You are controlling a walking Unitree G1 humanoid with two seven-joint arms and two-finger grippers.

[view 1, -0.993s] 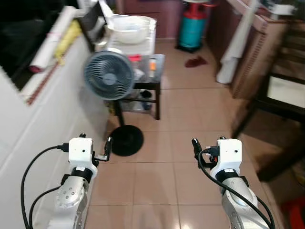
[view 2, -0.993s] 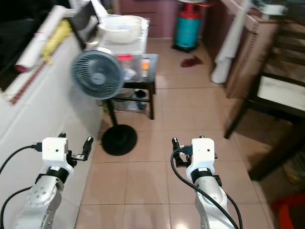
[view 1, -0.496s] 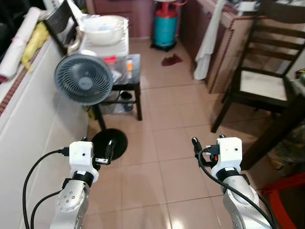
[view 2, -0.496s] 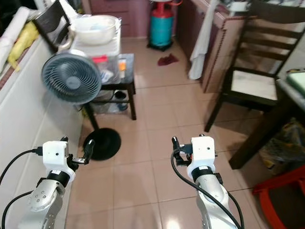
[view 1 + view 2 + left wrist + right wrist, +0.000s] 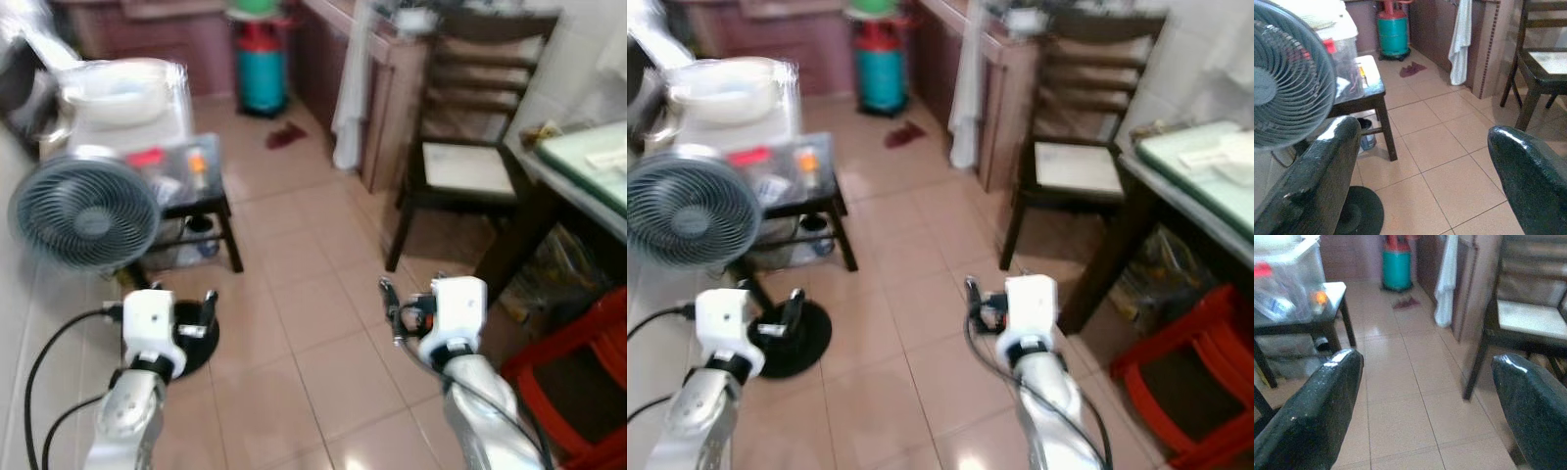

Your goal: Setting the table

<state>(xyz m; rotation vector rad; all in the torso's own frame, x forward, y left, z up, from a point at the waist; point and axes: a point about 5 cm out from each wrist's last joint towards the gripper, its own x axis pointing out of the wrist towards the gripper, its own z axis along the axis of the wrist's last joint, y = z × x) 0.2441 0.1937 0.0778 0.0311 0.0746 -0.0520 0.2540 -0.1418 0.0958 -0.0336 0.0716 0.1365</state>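
The dining table (image 5: 586,168) with a pale green tray on its grey top stands at the right edge, with something white lying on it. A dark wooden chair (image 5: 458,164) with a light seat stands next to it. My left gripper (image 5: 201,313) is held at about table height over the tiled floor, open, nothing between its fingers (image 5: 1312,171). My right gripper (image 5: 390,308) is held level with it, also open and holding nothing; its fingers (image 5: 1317,406) frame the chair legs and the floor.
A standing fan (image 5: 83,211) and a low black side table (image 5: 201,191) carrying a clear plastic box are on the left. A teal gas cylinder (image 5: 263,73) and a hanging white towel (image 5: 348,88) are further back. A red stool (image 5: 578,382) sits under the table.
The whole picture has swung to the right: the fan has slid to the left edge, and the chair, table and red stool have come into view. Both grippers have moved and turned.
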